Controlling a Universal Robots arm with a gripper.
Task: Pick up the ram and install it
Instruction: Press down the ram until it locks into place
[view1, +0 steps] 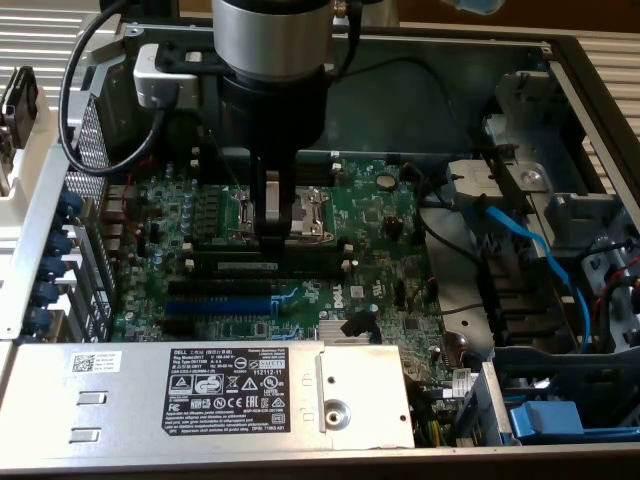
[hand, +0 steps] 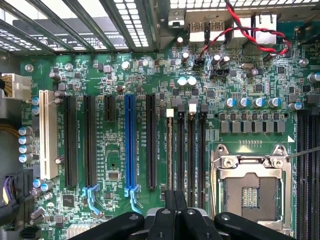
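The ram (view1: 262, 266) is a long, narrow stick with a pale label, standing on edge in one of the black memory slots (view1: 300, 252) on the green motherboard (view1: 380, 230). My gripper (view1: 272, 228) hangs straight down over the stick's middle, its dark fingers shut together with nothing between them. Whether the tips touch the stick's top edge I cannot tell. In the wrist view the ram (hand: 170, 150) shows edge-on as a pale strip beside the empty black slots (hand: 191, 150), in line with the shut gripper (hand: 175, 196).
The CPU socket (view1: 300, 212) lies just behind the slots. A blue expansion slot (view1: 215, 303) lies in front of them, then a small heatsink (view1: 345, 330) and the silver power supply (view1: 200, 385). A blue cable (view1: 530, 250) and drive bays fill the exterior view's right.
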